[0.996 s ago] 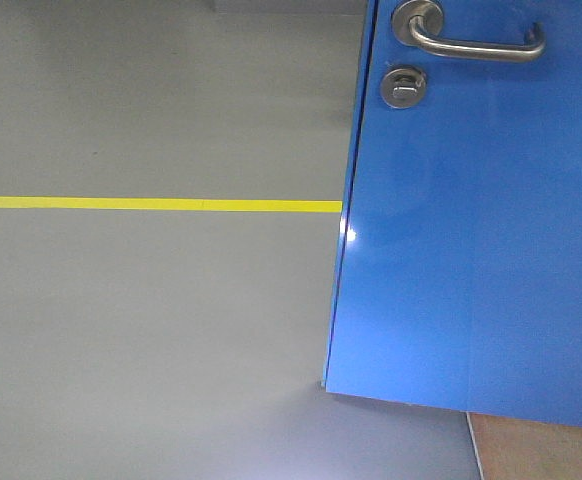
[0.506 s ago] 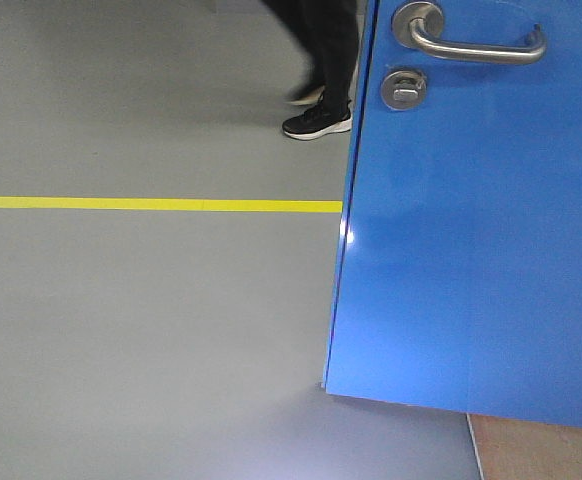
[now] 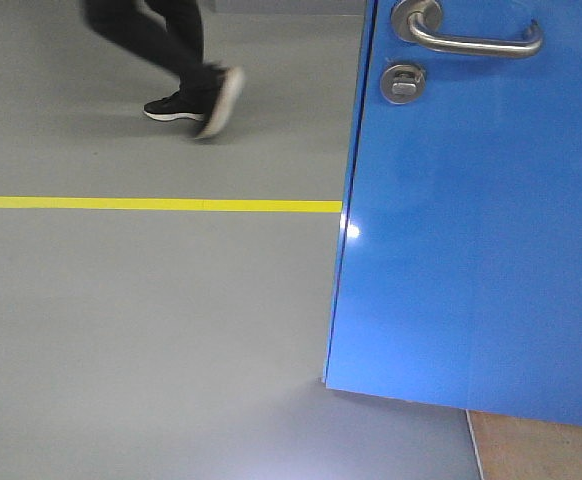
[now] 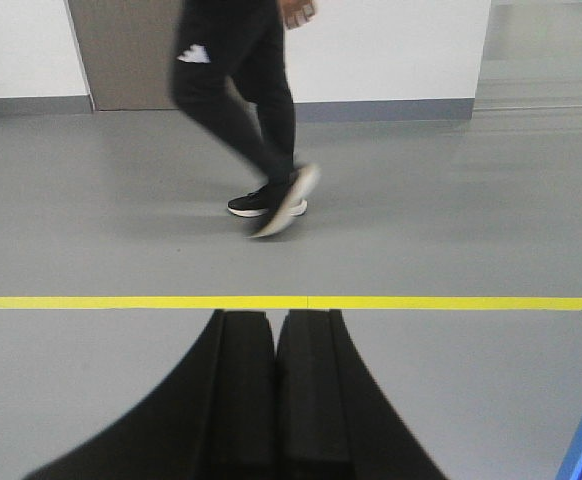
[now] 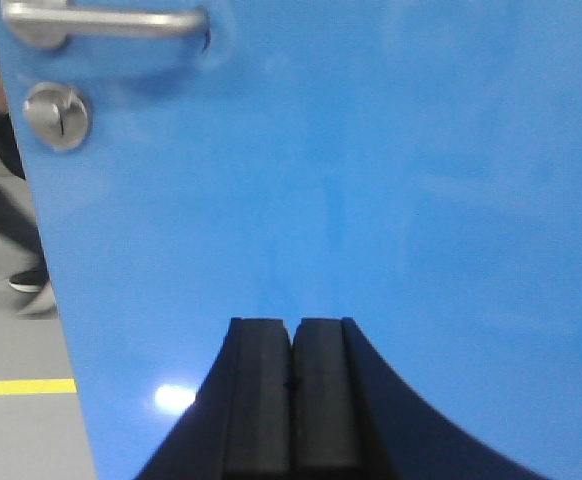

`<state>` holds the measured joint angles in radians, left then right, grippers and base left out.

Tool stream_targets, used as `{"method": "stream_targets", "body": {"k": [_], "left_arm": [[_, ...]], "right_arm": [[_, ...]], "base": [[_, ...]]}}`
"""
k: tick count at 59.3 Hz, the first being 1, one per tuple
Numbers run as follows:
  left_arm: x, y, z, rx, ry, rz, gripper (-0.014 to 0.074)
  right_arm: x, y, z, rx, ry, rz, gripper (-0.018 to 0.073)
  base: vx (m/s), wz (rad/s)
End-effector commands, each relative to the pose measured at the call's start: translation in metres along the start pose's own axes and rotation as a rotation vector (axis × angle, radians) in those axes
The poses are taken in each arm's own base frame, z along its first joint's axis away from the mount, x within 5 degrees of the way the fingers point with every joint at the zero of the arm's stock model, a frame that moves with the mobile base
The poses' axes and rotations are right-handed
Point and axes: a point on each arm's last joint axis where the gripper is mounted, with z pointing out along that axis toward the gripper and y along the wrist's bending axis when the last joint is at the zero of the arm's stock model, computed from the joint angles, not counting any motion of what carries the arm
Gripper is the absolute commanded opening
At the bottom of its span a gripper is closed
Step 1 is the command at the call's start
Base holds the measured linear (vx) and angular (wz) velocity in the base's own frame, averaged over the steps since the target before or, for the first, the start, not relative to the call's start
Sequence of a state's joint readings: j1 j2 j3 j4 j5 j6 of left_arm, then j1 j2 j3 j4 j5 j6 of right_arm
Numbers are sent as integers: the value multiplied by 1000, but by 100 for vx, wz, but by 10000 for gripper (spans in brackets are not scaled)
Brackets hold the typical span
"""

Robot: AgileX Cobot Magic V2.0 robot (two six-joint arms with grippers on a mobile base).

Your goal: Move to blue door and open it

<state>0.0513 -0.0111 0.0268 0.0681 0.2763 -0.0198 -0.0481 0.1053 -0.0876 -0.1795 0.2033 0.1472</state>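
Grey floor fills the left of the front view, crossed by a yellow line that runs horizontally and ends at the edge of the blue door. That glossy panel takes up the right half of the front view, its lower corner standing just above the floor, with a strip of brownish floor visible under its bottom edge at lower right. Silver lever handle sits at the top of the panel, extending to the right from its rose; round silver lock sits directly below the rose. A person's legs in dark trousers and black shoes with white soles are mid-stride beyond the yellow line, blurred. Left gripper: black fingers pressed together, nothing between them, pointing at open floor toward the line; the walker, a white wall with grey skirting and a sliver of blue at the lower right corner are in its view. Right gripper: fingers together, holding nothing, facing the door surface, well below and to the right of handle and lock; whether the tips touch the panel cannot be told.
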Motion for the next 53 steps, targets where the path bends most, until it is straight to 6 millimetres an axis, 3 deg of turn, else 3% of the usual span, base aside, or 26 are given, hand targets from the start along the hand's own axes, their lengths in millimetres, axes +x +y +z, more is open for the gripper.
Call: {"method": "stream_targets", "body": {"k": [1, 6, 16, 53], "left_arm": [[-17, 0, -4, 1, -125, -9, 73], [-17, 0, -4, 1, -125, -9, 73], [-17, 0, -4, 1, -125, -9, 73], [-17, 0, -4, 1, -124, -9, 73]], "right_arm": [[-1, 0, 0, 7, -125, 22, 1], [19, 0, 0, 22, -171, 120, 1], [29, -2, -3, 51, -68, 136, 1], [29, -2, -3, 55, -60, 130, 1]], "base": [[0, 0], [0, 0], [0, 0], [0, 0]]}}
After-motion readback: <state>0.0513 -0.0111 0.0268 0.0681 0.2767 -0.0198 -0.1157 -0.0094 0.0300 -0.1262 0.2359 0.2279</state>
